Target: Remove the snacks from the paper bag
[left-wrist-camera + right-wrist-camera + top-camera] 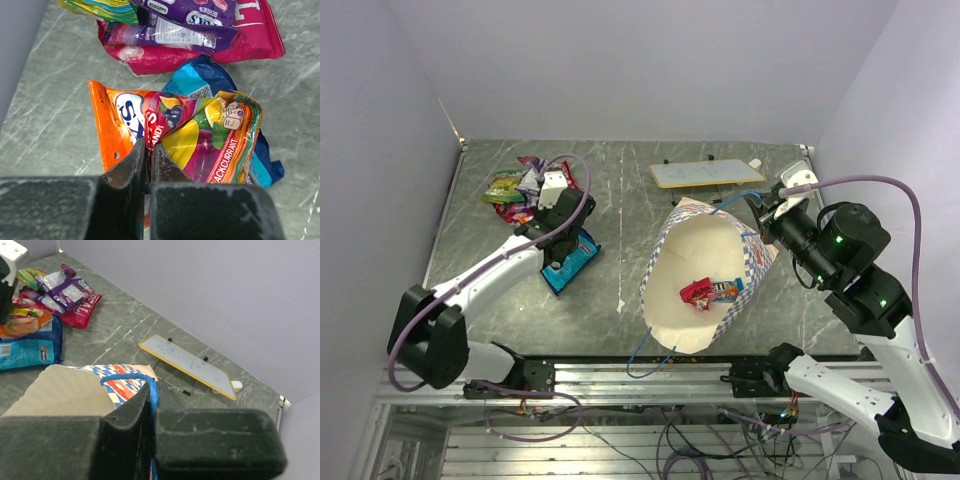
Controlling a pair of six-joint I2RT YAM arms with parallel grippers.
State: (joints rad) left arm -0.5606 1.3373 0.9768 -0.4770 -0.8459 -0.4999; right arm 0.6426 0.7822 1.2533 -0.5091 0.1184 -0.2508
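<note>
Our left gripper [148, 156] is clamped on the orange packet [117, 125], other snacks [185, 27] lying beyond its fingertips. Our right gripper [151, 397] pinches the paper bag [60, 390] by its blue cord [125, 377].

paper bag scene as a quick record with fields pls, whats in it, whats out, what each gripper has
paper bag: mouth open, cream inside showing
inside bag: red and blue packets
out on table: pile of packets far left; blue packet near it
left gripper: shut on orange packet, over the blue packet
right gripper: shut on bag's blue cord handle
behind bag: board
</note>
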